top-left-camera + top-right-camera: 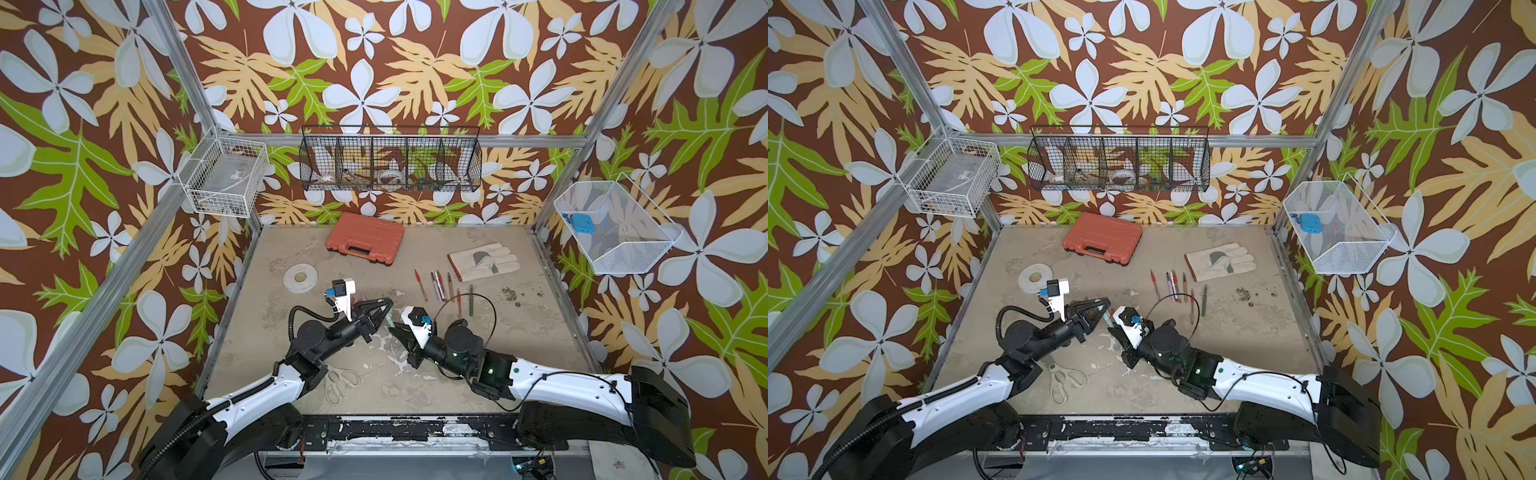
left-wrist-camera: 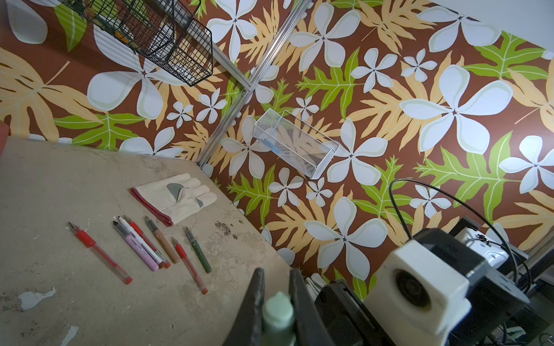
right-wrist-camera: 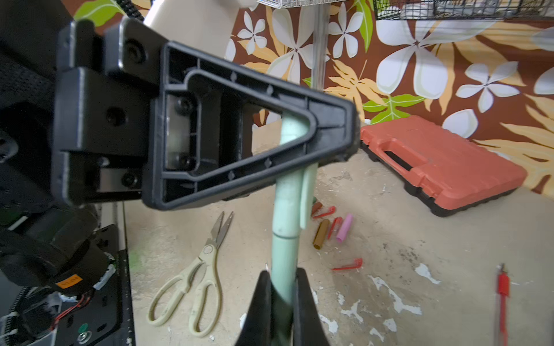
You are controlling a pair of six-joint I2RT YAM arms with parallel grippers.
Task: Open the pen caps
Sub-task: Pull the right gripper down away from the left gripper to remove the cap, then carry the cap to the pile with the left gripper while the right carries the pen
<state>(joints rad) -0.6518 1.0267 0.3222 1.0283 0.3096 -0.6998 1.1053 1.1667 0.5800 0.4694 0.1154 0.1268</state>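
Tabletop (image 1: 519, 332) — left fingers (image 2: 254, 302) pinch cap (image 3: 286, 203), right fingers (image 3: 263, 302) pen (image 3: 283, 263).

On the tabletop (image 1: 519, 332), case (image 1: 365, 237) is set at 12 o'clock, glove (image 1: 484, 262) at 2, pen caps (image 3: 344, 228) centrally, scissors (image 1: 340, 384) at 7.

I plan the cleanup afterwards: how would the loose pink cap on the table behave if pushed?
The pink cap looks round with no clip showing, so it would probably roll. Being a short, hollow-looking plastic tube, it is likely very light and may skid away.
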